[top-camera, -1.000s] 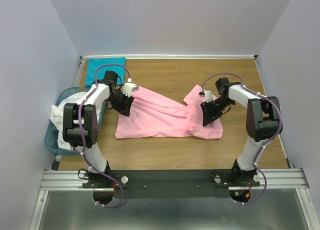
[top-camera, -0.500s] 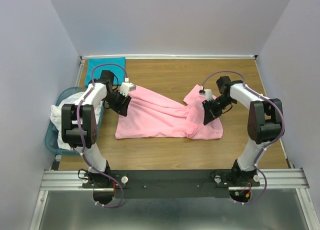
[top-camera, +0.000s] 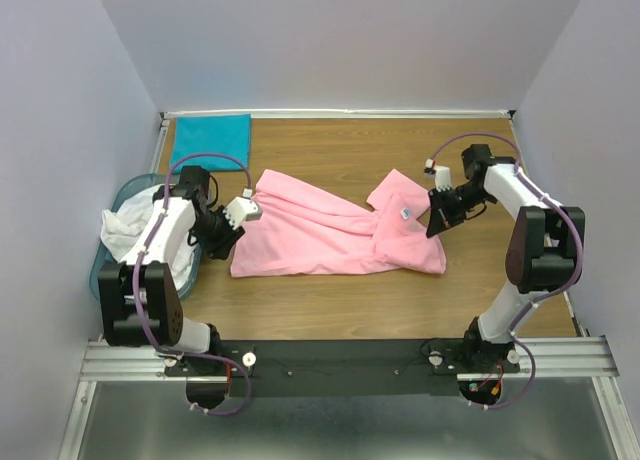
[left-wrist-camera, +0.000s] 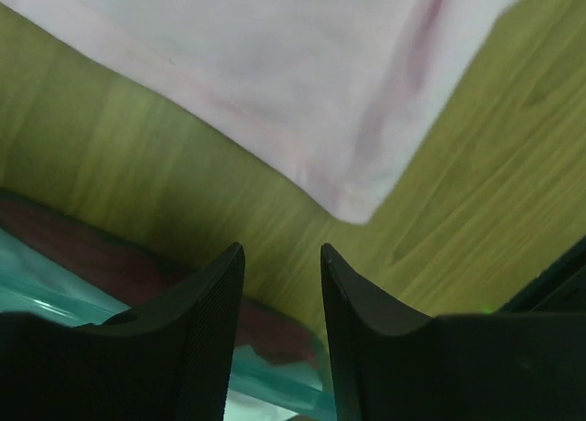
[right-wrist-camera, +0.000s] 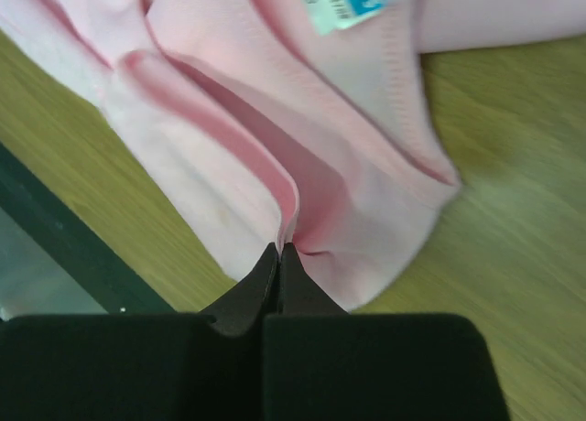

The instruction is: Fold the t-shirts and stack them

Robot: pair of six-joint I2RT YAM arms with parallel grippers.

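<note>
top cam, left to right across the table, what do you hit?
light-blue basket holding white t-shirts → left end effector, open → pink t-shirt → right end effector, shut on the pink t-shirt's right edge

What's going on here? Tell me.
Two arms are working a pink t-shirt lying rumpled on the table. The right end effector is shut on a fold at its right edge; the left end effector is open, empty, near its left corner. A teal t-shirt lies far left; white shirts sit in the basket.
</note>
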